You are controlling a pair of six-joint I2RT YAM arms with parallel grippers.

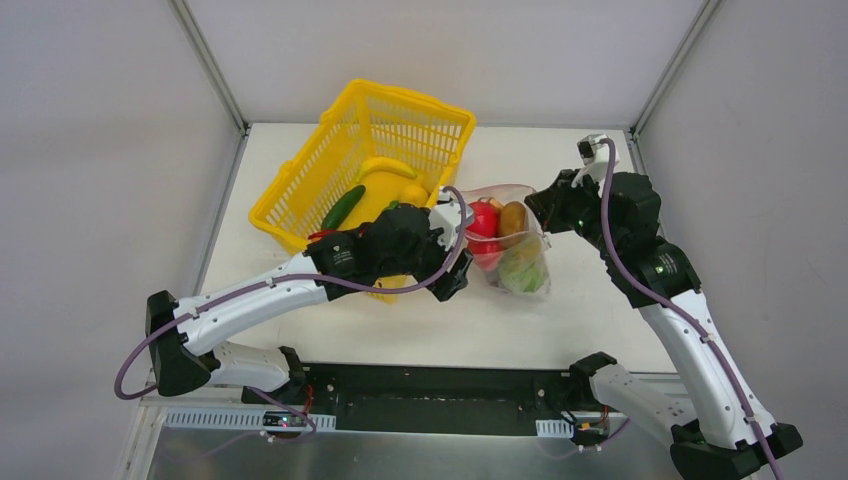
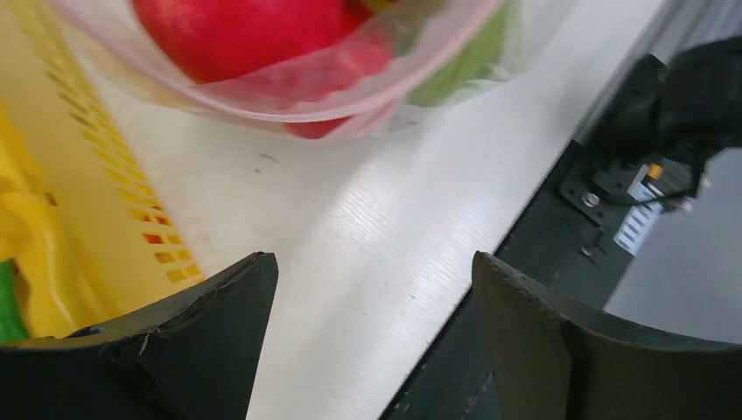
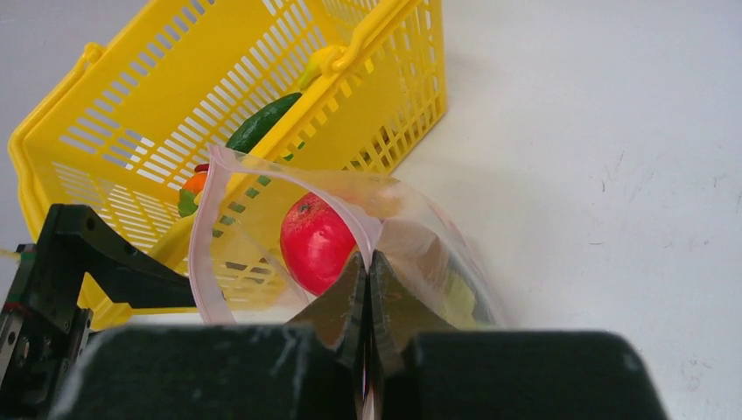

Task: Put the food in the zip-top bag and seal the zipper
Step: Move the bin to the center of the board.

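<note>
The clear zip-top bag [image 1: 512,250] sits right of the basket with its mouth held open. Inside it are a red tomato [image 1: 483,220], a kiwi [image 1: 513,217] and a green cabbage [image 1: 522,270]. My right gripper [image 1: 537,205] is shut on the bag's rim [image 3: 367,262]; the pink zipper [image 3: 203,262] curves round the open mouth, with the tomato [image 3: 317,241] behind it. My left gripper [image 1: 462,250] stands open just left of the bag, nothing between its fingers [image 2: 372,297]. The bag [image 2: 289,87] lies ahead of them with red food [image 2: 236,35] in it.
A yellow lattice basket [image 1: 300,190] stands tilted at the back left, touching the left arm, with a banana [image 1: 385,165], a cucumber [image 1: 343,207] and other food in it. Its wall [image 2: 96,201] is close on the left gripper's left side. The table's near edge [image 2: 525,201] runs to the right.
</note>
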